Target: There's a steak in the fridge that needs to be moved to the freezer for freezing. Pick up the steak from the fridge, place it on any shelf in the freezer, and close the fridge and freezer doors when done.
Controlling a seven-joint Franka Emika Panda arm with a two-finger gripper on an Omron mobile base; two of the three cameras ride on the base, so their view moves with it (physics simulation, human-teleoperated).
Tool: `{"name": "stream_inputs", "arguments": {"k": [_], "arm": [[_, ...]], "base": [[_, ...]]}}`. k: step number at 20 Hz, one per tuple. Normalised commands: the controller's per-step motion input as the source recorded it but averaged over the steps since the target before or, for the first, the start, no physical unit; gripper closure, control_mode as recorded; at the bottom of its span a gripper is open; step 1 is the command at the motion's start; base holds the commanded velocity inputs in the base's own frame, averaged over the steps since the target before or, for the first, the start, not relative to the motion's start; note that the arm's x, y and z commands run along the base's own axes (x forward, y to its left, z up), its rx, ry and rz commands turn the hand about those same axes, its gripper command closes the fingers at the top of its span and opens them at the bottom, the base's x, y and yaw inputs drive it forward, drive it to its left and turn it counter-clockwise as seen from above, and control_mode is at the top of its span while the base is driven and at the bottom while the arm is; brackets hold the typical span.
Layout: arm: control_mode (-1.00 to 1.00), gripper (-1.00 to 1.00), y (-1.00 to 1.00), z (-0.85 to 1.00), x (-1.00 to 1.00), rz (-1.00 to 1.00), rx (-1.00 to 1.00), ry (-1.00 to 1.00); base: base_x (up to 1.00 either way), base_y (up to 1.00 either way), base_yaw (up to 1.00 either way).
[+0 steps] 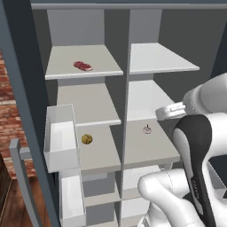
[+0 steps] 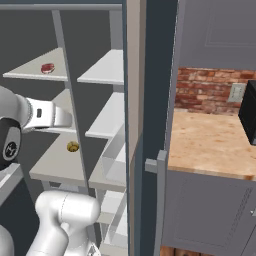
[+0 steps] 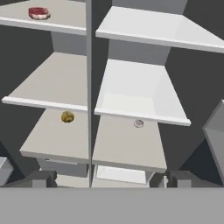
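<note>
Claw (image 3: 101, 180): fingers spread wide with nothing between them, its two dark tips low in the hand view, aimed into the open unit near the central divider.
Arm: the wrist reaches in at about the height of the second shelf, drawn back from the shelves.
Nearest items: a round golden-brown lump (image 1: 87, 139) on the third shelf of the left half; a tiny white-pink item (image 1: 146, 130) on the matching shelf of the right half. Neither is the target.
Steak (image 1: 83, 66): lying flat on the top shelf (image 1: 66, 73) of the left half, well above and left of the claw, untouched.
Freezer (image 1: 82, 106): the left half, so the meat already sits inside it.
Fridge (image 1: 153, 102): the right half, its upper shelves bare.
Doors (image 1: 22, 133): both swung open; the left one carries white bins, the right one stands edge-on beside a wooden surface (image 2: 215, 145).
Progress: by my reading, pick and place are finished; closing both doors remains.
</note>
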Motion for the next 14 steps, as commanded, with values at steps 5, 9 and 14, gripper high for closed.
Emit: {"name": "stream_inputs", "arguments": {"k": [5,9,14], "arm": [[-1.00,-1.00,-0.03,0.00,-0.37,0.00,0.00,0.05],[-1.00,-1.00,-0.01,0.00,-0.04,0.00,0.00,0.04],[-1.00,-1.00,-0.04,0.00,0.00,0.00,0.00,0.01]], "base": [[0.00,0.00,0.00],[0.00,0.00,0.00],[0.00,0.00,0.00]]}}
